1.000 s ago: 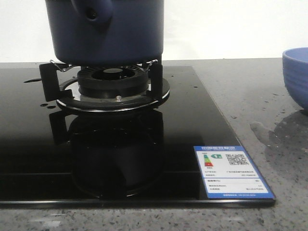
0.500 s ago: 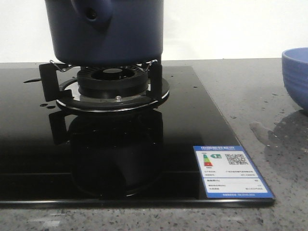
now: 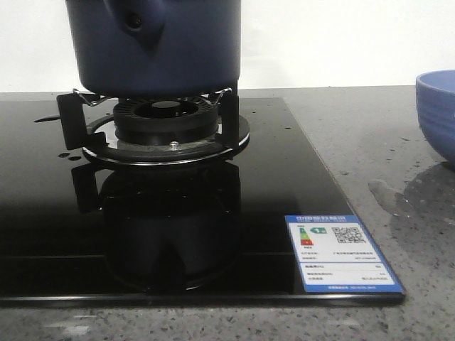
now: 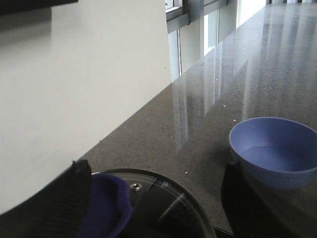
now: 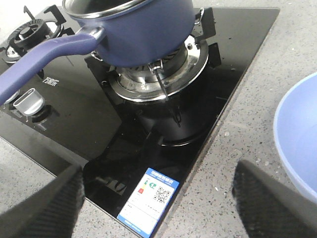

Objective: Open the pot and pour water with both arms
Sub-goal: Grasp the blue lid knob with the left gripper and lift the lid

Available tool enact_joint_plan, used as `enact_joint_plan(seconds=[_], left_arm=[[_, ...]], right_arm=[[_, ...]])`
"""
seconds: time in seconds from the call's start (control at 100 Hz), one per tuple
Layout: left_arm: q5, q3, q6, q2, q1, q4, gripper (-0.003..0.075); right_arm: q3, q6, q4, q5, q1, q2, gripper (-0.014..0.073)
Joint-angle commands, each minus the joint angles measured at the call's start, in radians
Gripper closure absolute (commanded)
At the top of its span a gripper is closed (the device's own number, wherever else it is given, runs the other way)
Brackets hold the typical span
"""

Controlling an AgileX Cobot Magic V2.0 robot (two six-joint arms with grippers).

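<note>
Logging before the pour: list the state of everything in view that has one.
pot: upright on burner, covered
glass lid: on the pot, at left gripper, grip unclear
burner: no flame visible
bowl: upright on counter
water: small puddle beside bowl
right gripper: open, empty

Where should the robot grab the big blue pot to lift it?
Probably by the long handle of the pot, approached from the burner-knob side: the handle juts well clear of the round body and the burner supports.

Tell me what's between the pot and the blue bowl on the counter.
In the front view, glossy black cooktop, then grey counter with a small water puddle, separates pot from bowl.
</note>
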Motion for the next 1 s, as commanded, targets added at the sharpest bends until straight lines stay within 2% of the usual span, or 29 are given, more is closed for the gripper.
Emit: enact_joint_plan(seconds=[0.0,0.15,0.33,0.7,0.85,0.99], left_arm=[[0.003,-0.039,0.002,0.022,0.002,-0.067,0.0253],[-0.052,-0.039,0.009,0.07,0.002,-0.12,0.0244],[-0.076,-0.039,0.042,0.102,0.002,-0.159,0.0183],[-0.074,-0.039,0.043,0.158,0.002,-0.17,0.0185],[-0.072,-0.039,0.043,0.158,-0.006,-0.173,0.0203],[-0.072,-0.039,0.049,0.158,-0.025,-0.173,0.0268]], right_arm=[[-0.036,-0.011,0.055,-0.048,-0.006,0.003,0.0036],[-0.036,-0.011,0.055,-0.048,-0.006,0.003,0.0036],[-0.036,-0.011,0.055,-0.048,-0.006,0.003,0.0036],[-0.036,-0.011,0.055,-0.054,-0.006,0.003,0.0036],[-0.036,-0.011,0.055,-0.069,-0.006,0.003,0.0036],[-0.036,-0.011,0.055,-0.076,-0.006,0.003,0.0036]])
